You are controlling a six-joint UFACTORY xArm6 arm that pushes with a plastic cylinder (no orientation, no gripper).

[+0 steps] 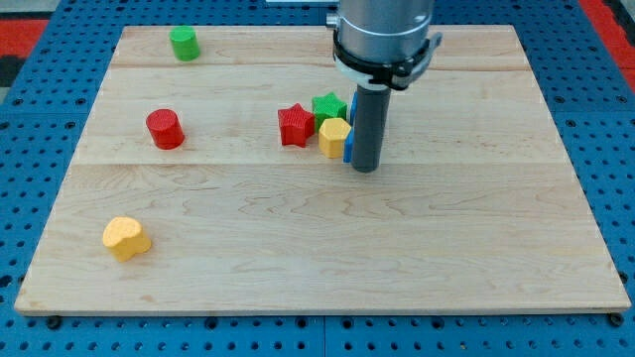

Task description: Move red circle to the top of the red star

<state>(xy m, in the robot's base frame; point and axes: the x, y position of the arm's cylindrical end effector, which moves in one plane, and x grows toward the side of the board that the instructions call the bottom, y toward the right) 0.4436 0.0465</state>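
Nearest lay the yellow heart (126, 238). My tip (364, 169), a bare rod with no claw, touched a blue block (348, 144) beside the yellow hexagon (333, 137), green star (328, 105) and red star (295, 126). The red circle (164, 129) sat well left; crossing carelessly could scatter that cluster. Farthest stood the green cylinder (184, 44).
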